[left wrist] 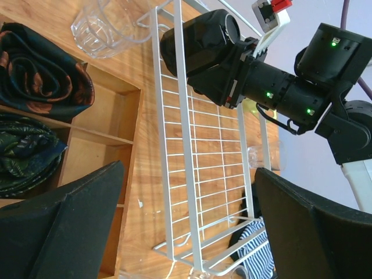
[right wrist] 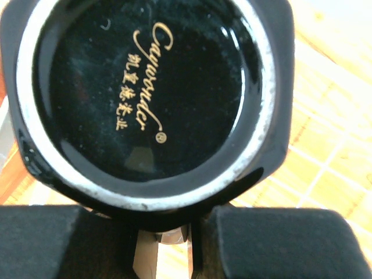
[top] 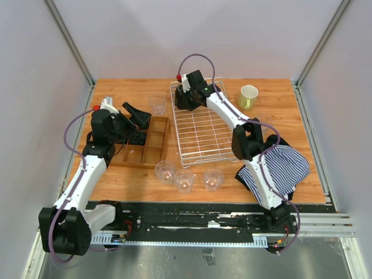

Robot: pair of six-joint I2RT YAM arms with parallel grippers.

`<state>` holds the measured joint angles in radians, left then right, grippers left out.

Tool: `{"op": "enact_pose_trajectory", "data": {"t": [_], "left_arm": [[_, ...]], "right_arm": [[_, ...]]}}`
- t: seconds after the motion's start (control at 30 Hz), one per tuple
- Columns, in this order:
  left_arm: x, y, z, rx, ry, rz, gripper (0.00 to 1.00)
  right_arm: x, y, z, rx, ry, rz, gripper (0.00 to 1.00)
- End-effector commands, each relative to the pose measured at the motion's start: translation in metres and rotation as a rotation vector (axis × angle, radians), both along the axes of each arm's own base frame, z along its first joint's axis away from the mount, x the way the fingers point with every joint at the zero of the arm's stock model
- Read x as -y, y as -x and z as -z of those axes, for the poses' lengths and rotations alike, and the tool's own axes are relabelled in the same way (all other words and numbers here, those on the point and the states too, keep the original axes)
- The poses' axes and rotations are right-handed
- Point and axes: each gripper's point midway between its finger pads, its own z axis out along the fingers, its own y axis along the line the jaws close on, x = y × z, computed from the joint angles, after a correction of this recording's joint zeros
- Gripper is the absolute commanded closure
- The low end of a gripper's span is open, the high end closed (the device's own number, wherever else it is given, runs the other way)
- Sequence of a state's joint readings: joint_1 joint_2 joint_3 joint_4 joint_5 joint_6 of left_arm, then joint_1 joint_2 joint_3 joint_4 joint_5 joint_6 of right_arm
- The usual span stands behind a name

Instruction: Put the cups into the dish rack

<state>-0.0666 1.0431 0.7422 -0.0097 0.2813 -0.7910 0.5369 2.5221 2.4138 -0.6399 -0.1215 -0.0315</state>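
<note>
My right gripper (top: 185, 99) is shut on the black mug (left wrist: 200, 46) and holds it over the far left corner of the white wire dish rack (top: 200, 125). The right wrist view is filled by the mug's glossy base (right wrist: 145, 93) with gold lettering, just beyond the gripper (right wrist: 174, 229). The pale yellow-green mug (top: 248, 97) stands right of the rack. One clear tumbler (top: 157, 105) stands left of the rack, and three others (top: 185, 181) stand in front of it. My left gripper (top: 136, 116) hovers open and empty over the wooden tray, its fingers (left wrist: 70, 215) framing the rack (left wrist: 174, 145).
A brown wooden compartment tray (top: 148, 141) lies left of the rack, with rolled dark fabric (left wrist: 40, 70) in its compartments. A striped cloth (top: 279, 165) lies at the right front, beside the right arm. Grey walls close in the table on three sides.
</note>
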Motion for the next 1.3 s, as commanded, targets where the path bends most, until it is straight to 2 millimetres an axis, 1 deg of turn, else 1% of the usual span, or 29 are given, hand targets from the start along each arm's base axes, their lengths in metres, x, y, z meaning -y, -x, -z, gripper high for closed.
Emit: {"op": "enact_pose_trajectory", "data": {"t": [0.0,0.13,0.17,0.2,0.23,0.3,0.43,0.57,0.7,0.83,0.9,1.0,1.07,1.17,1.23,1.27], "left_arm": [[-0.008,0.001,0.0,0.015,-0.037,-0.018,0.0],[-0.011,-0.001,0.0,0.01,-0.047,-0.021,0.0],[-0.012,-0.001,0.001,0.006,-0.049,-0.022,0.0],[-0.013,-0.002,0.001,0.005,-0.053,-0.022,0.0],[-0.013,-0.002,0.002,0.002,-0.055,-0.021,0.0],[-0.013,-0.004,0.001,0.003,-0.057,-0.02,0.0],[-0.014,-0.006,0.001,0.001,-0.063,-0.017,0.0],[-0.012,-0.009,0.001,0.001,-0.056,-0.009,0.0],[-0.012,-0.011,0.0,0.0,-0.055,-0.004,0.0],[-0.011,-0.011,0.002,-0.003,-0.054,-0.002,0.0],[-0.011,-0.01,0.003,-0.006,-0.052,-0.001,0.0],[-0.011,-0.01,0.004,-0.005,-0.044,-0.002,0.0],[-0.01,-0.01,0.003,0.0,-0.043,-0.001,0.0],[-0.012,-0.011,0.003,0.002,-0.058,-0.002,0.0],[-0.014,-0.011,0.003,-0.002,-0.084,-0.004,0.0],[-0.016,-0.011,0.003,-0.003,-0.101,-0.007,0.0]], "right_arm": [[-0.026,-0.015,-0.029,0.127,-0.051,-0.049,0.99],[-0.028,-0.019,-0.026,0.162,-0.023,-0.053,0.81],[-0.028,-0.021,-0.026,0.169,-0.019,-0.049,0.74],[-0.026,-0.023,-0.026,0.177,-0.013,-0.04,0.63],[-0.025,-0.025,-0.027,0.182,-0.01,-0.034,0.54],[-0.022,-0.027,-0.032,0.196,-0.004,-0.023,0.47],[-0.017,-0.029,-0.046,0.219,-0.007,-0.009,0.43],[-0.013,-0.034,-0.057,0.254,-0.011,0.011,0.43],[-0.012,-0.042,-0.062,0.273,-0.031,0.027,0.43],[-0.008,-0.044,-0.065,0.285,-0.018,0.035,0.42],[-0.006,-0.042,-0.066,0.285,-0.008,0.034,0.4],[-0.003,-0.036,-0.074,0.282,-0.004,0.025,0.39],[-0.003,-0.031,-0.083,0.283,-0.021,0.015,0.38],[-0.003,-0.02,-0.105,0.297,-0.066,0.008,0.36],[-0.001,-0.012,-0.113,0.296,-0.085,0.004,0.35],[0.0,-0.007,-0.113,0.286,-0.087,0.002,0.34]]}}
